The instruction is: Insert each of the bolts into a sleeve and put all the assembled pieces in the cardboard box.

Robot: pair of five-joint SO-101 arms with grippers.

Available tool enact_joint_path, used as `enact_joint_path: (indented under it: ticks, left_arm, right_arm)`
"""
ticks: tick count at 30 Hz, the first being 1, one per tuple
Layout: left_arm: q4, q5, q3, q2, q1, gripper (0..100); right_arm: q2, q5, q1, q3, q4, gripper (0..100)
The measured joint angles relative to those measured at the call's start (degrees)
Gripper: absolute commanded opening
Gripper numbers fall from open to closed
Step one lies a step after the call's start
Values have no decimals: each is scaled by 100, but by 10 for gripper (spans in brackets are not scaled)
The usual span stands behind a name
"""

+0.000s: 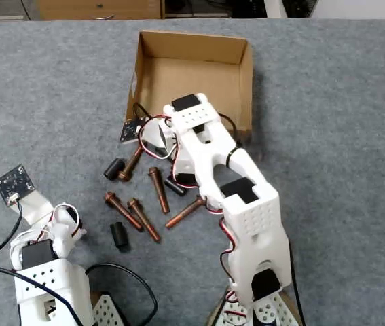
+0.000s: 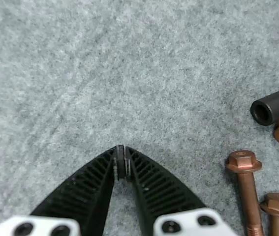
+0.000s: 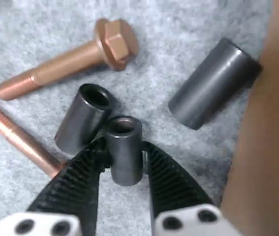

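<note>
My right gripper is shut on a dark sleeve that stands upright between its fingers, just above the carpet. A second sleeve lies touching it, and a third sleeve lies farther off by the cardboard box wall. A copper bolt lies beyond them. In the high view the right arm stretches to the front of the cardboard box. My left gripper is shut on nothing over bare carpet, with three bolts and a sleeve off to one side.
Several copper bolts lie scattered on the grey carpet between the two arms, with loose black sleeves among them. The left arm sits at the near left corner. Wooden furniture lines the far edge.
</note>
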Motion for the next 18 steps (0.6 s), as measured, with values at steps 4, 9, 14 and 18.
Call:
enact_joint_path:
  ticks: [4,9,14,18]
  left_arm:
    - [0,0,0,0,0,19]
    - [0,0,0,0,0,19]
    - [0,0,0,0,0,19]
    - [0,0,0,0,0,19]
  right_arm:
    - [-343,-18,-18,9,9,1]
    - [-1143,-18,-18,9,281,1]
    - [-2022,-404,273,9,571,1]
    - [-2989,-1468,712,9,624,1]
